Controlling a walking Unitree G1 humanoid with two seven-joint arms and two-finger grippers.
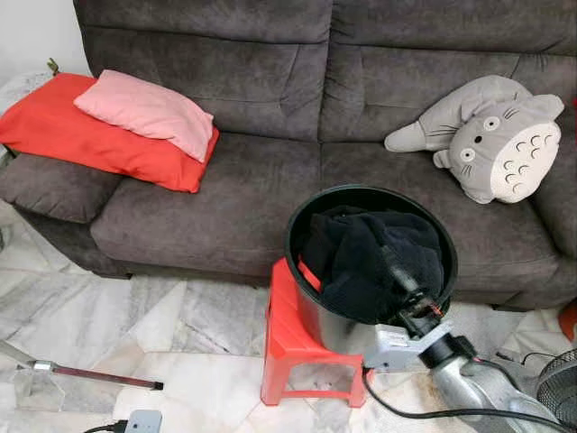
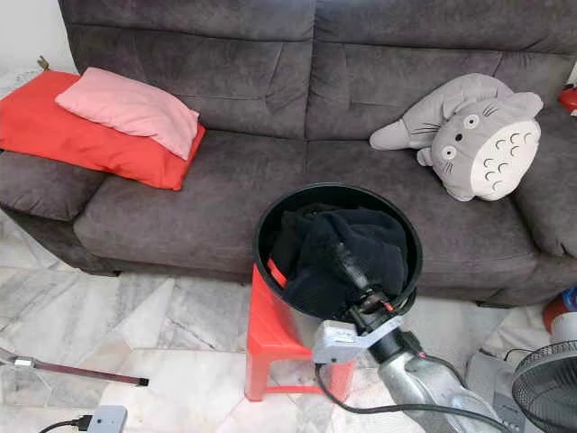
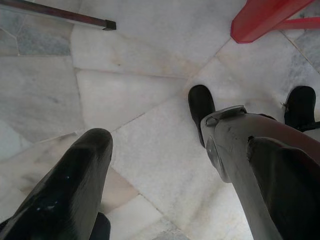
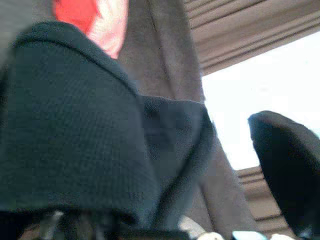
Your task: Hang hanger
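Note:
A black bucket [image 1: 297, 230] stands on a red stool [image 1: 288, 338] in front of the sofa. A black garment [image 1: 361, 262] fills the bucket, and a red strip of hanger [image 1: 309, 273] peeks out beside it at the bucket's left inner wall. My right gripper [image 1: 389, 260] reaches into the bucket from the near side, its fingers pressed into the garment. In the right wrist view the black cloth [image 4: 70, 125] drapes over one side while one finger [image 4: 285, 165] stands wide apart, so the gripper is open. My left gripper [image 3: 160, 130] hangs open over the marble floor.
A grey sofa [image 1: 234, 198] spans the back, bearing a red cushion [image 1: 81, 135], a pink pillow [image 1: 149, 110] and a grey plush toy [image 1: 491, 135]. A dark-red rod [image 1: 90, 372] lies on the floor at left, and the camera housing on my left arm shows at lower left. A fan [image 2: 545, 383] stands at right.

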